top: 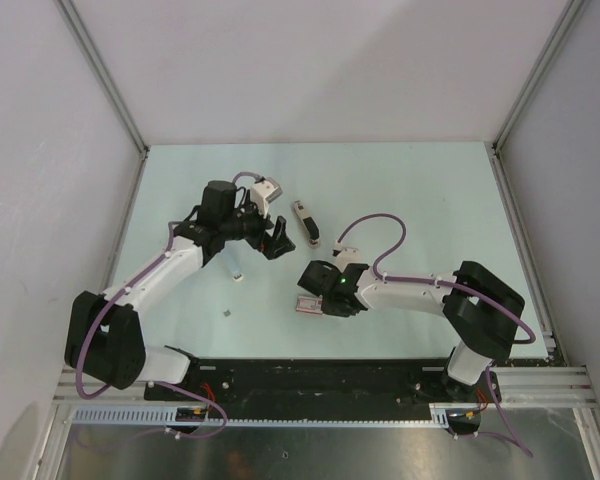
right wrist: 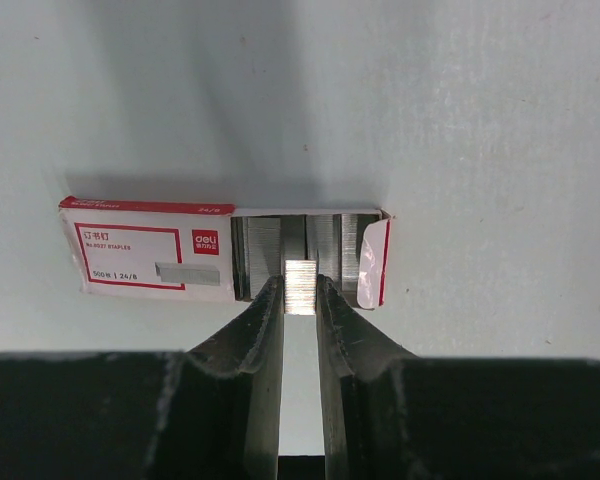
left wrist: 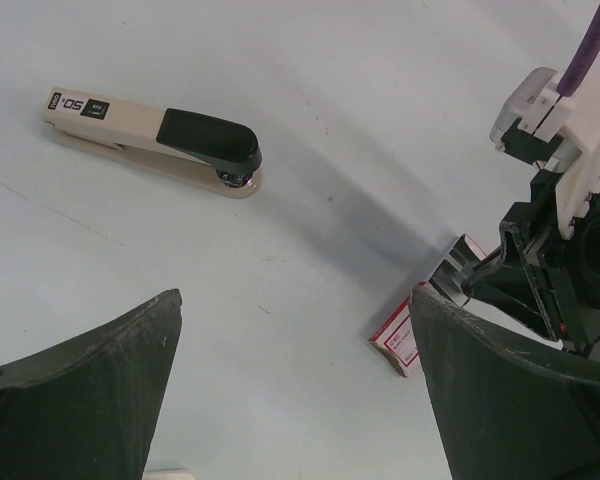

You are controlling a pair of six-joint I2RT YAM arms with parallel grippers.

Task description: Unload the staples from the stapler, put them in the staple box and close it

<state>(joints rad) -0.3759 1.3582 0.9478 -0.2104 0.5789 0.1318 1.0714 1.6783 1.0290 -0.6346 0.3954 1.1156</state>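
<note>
The beige stapler (top: 306, 223) with a black top lies closed on the table, also seen in the left wrist view (left wrist: 160, 140). My left gripper (top: 277, 238) (left wrist: 292, 300) hangs open just left of it with nothing between its fingers. My right gripper (top: 318, 300) (right wrist: 300, 285) is shut on a short silver strip of staples (right wrist: 300, 286), held at its fingertips over the open end of a red-and-white staple box (right wrist: 150, 255) (top: 308, 306) (left wrist: 400, 340). More staple strips (right wrist: 265, 255) lie packed inside the box.
A tiny grey bit (top: 226, 315) and a long light-blue thing with a whitish end lie on the table left of the box. Grey walls close in the table on three sides. The arm bases stand on a black rail (top: 310, 385) at the near edge.
</note>
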